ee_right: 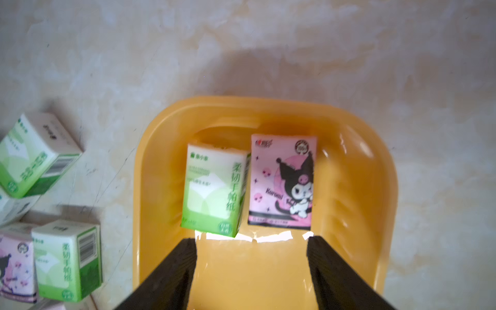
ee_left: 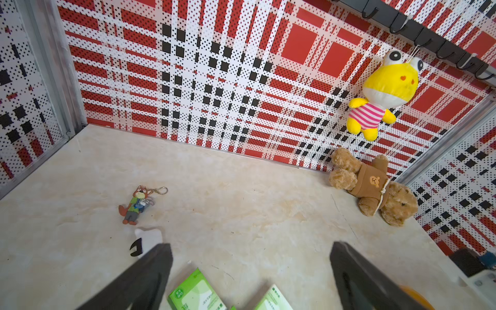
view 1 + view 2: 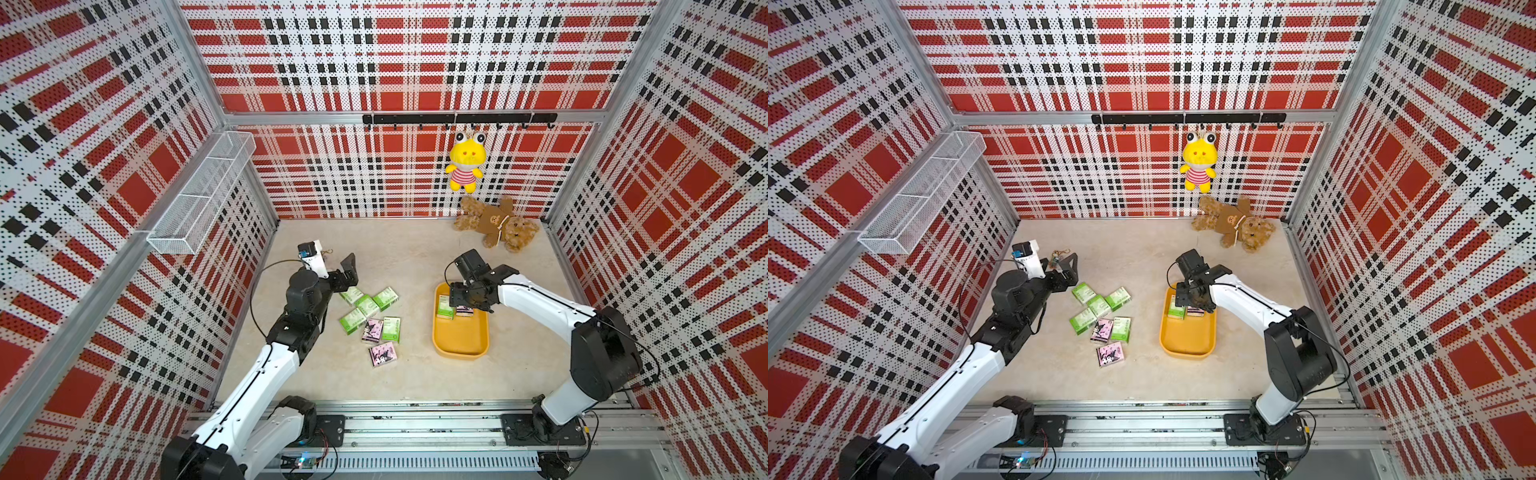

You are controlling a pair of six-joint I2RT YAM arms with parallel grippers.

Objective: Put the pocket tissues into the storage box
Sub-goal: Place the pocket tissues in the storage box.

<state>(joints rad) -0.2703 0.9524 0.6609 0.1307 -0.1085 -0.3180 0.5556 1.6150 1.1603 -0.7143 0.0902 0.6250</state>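
Observation:
The storage box (image 3: 460,332) is a shallow yellow-orange tray right of centre. One green packet (image 1: 214,188) and one pink packet (image 1: 281,182) of pocket tissues lie flat side by side at its far end. My right gripper (image 1: 252,241) hangs open and empty well above the tray floor, its fingertips a little short of those two packets. Several more pocket tissues (image 3: 370,316), green and pink, lie loose on the table left of the tray. My left gripper (image 2: 251,247) is open and empty above the far-left edge of that loose group, with two green packets (image 2: 193,292) below it.
A brown teddy bear (image 3: 496,222) lies at the back right. A yellow frog plush (image 3: 465,162) hangs from a black hook rail (image 3: 457,118). A small fox keychain (image 2: 137,204) lies near the left gripper. A white wire basket (image 3: 203,195) hangs on the left wall.

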